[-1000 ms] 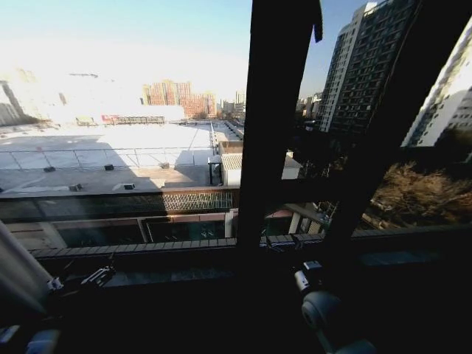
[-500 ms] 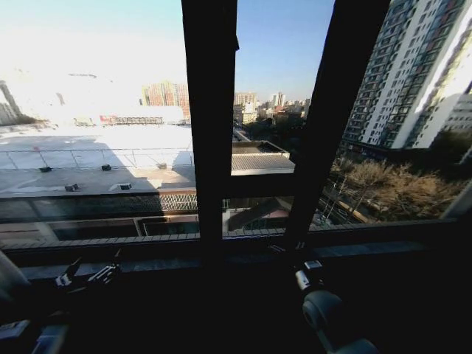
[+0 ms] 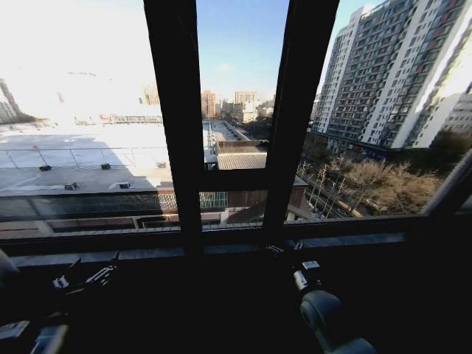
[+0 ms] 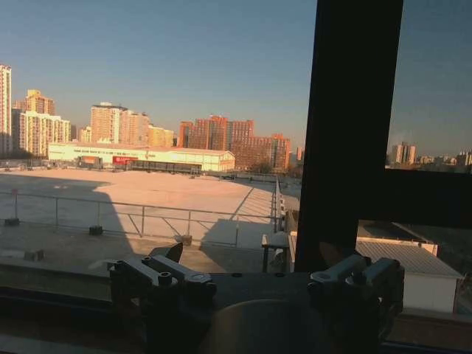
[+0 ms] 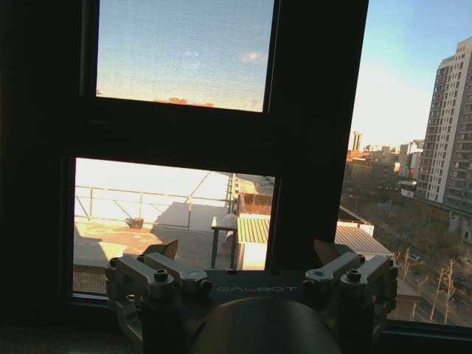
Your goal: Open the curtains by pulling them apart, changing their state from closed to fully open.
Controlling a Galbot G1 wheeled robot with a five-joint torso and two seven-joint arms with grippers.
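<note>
My left gripper (image 3: pixel 85 274) sits low at the sill, jaws spread wide on nothing; my right gripper (image 3: pixel 295 259) likewise. Beyond them stand the dark upright window frame bars (image 3: pixel 177 147). A pale fold at the far left edge (image 3: pixel 6 267) may be curtain; I cannot tell.

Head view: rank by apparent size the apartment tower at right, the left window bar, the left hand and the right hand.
1. apartment tower
2. left window bar
3. left hand and right hand: both small and dark, look alike, so unranked.
</note>
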